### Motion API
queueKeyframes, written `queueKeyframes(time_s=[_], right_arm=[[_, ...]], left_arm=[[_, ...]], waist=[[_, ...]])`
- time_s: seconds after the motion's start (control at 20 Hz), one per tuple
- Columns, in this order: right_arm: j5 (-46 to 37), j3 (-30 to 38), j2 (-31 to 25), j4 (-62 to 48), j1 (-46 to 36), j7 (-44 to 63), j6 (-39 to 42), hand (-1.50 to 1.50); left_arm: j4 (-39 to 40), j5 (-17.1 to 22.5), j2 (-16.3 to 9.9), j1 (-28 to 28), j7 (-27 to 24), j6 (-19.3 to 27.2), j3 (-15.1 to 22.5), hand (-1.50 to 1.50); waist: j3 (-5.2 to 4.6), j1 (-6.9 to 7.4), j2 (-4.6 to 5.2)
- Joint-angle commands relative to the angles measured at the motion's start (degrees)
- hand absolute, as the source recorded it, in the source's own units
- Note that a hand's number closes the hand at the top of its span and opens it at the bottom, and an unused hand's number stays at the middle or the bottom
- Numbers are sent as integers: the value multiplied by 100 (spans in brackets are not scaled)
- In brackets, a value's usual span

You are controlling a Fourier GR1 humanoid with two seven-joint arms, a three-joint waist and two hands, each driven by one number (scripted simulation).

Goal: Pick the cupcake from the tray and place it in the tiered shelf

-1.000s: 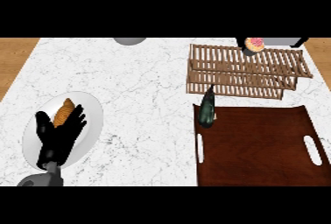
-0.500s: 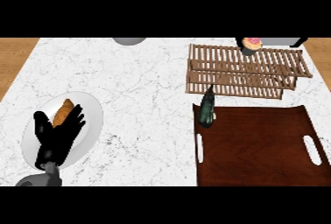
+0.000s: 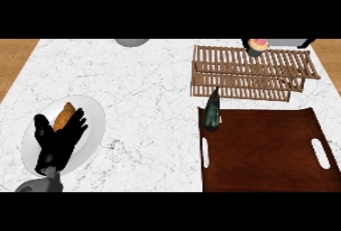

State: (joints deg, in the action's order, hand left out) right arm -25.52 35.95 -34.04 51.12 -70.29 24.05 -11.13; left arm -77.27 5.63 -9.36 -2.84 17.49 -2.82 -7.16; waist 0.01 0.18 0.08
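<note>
The cupcake (image 3: 258,43), pink on top, is up at the far edge of the counter, on the top tier of the wooden tiered shelf (image 3: 250,74). My right hand (image 3: 252,52) is out of view, and the dark part beneath the cupcake is its own cup. A grey and black object stands behind the shelf at the top right edge. The dark brown tray (image 3: 266,153) lies in front of the shelf with only a dark green bottle-like object on its surface. My left hand (image 3: 58,140) rests open at the lower left, over a white plate (image 3: 90,119).
An orange pastry (image 3: 65,115) lies on the white plate by my left fingertips. A dark green bottle-like object (image 3: 212,113) stands at the tray's far left corner, in front of the shelf. A grey round object (image 3: 132,42) sits at the counter's far edge.
The cupcake has shifted slightly left in view, on the shelf's top. The left hand has not moved.
</note>
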Motion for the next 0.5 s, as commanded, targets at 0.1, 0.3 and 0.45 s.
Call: queueKeyframes(time_s=[0.1, 0.3, 0.45], right_arm=[[767, 790, -938, -75, 633, -140, 552, -150], [1273, 935, -1140, -51, 1033, -308, 1023, -150], [1519, 1085, -1804, -458, 1099, -395, 1540, -150]], left_arm=[[-198, 14, 45, 248, -65, -7, 8, 0], [-106, -45, 66, 5, 10, 112, -10, 0], [2, -57, 50, -39, -47, 45, 4, 0]], waist=[[6, -32, -17], [3, -17, -10], [2, -10, 0]])
